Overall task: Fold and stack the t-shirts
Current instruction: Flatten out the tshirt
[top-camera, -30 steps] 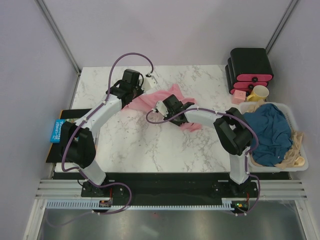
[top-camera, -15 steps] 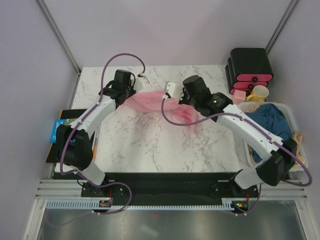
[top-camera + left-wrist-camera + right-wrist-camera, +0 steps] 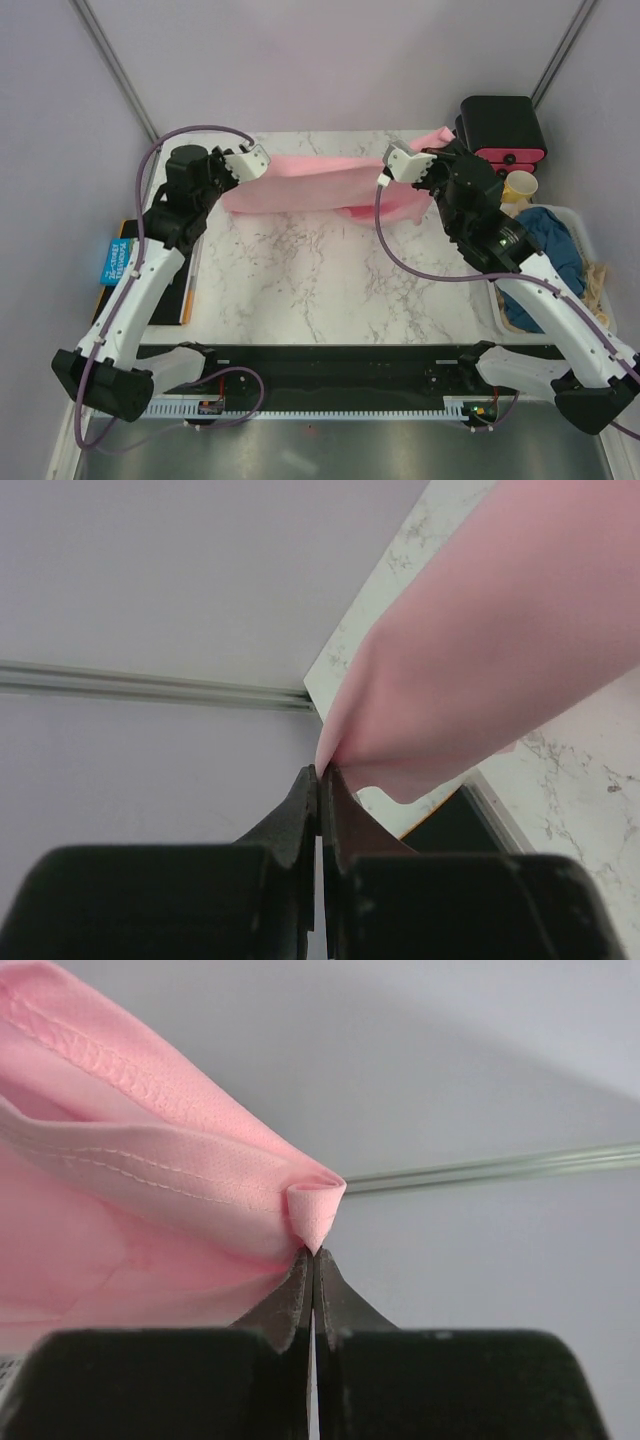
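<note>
From above you see the pink t-shirt [image 3: 305,185] stretched in the air over the back of the marble table [image 3: 300,290], and the dark teal t-shirt [image 3: 545,262] bunched in the white basket [image 3: 565,210]; only your wrist views show the grips: the left gripper [image 3: 320,773] pinches a smooth edge; the right gripper [image 3: 313,1252] clamps a rolled, stitched hem.
</note>
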`<move>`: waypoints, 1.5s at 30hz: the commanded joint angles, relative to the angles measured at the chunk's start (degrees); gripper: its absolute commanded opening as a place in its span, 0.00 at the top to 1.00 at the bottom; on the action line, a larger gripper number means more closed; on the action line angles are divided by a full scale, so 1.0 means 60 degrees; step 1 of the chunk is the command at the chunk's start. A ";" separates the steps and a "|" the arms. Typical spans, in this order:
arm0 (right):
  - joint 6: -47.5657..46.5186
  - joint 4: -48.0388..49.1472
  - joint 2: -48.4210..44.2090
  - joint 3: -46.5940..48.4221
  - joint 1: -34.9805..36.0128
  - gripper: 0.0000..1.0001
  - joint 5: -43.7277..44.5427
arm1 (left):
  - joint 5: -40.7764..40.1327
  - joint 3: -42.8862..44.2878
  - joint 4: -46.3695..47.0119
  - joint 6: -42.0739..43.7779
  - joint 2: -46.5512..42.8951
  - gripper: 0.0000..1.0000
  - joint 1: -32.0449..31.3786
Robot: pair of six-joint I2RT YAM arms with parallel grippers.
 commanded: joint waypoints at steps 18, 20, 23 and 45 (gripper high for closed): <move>-0.0147 0.1996 -0.0350 -0.1254 -0.0256 1.00 -0.1441 | 0.5193 -0.2017 -0.1813 0.2635 -0.1584 0.98 0.0016; 0.0217 0.1982 0.0148 -0.1327 -0.0256 1.00 -0.1529 | 0.5225 -0.2325 -0.1858 0.2796 -0.0768 0.98 0.0001; 0.0672 0.1981 0.0822 -0.1299 -0.0242 1.00 -0.1632 | 0.4641 -0.2428 -0.1858 0.2914 0.0260 0.98 0.0001; 0.1260 0.1835 0.1937 -0.1958 -0.0256 1.00 -0.1969 | 0.2544 -0.1813 -0.0613 0.1361 0.3517 0.45 -0.0013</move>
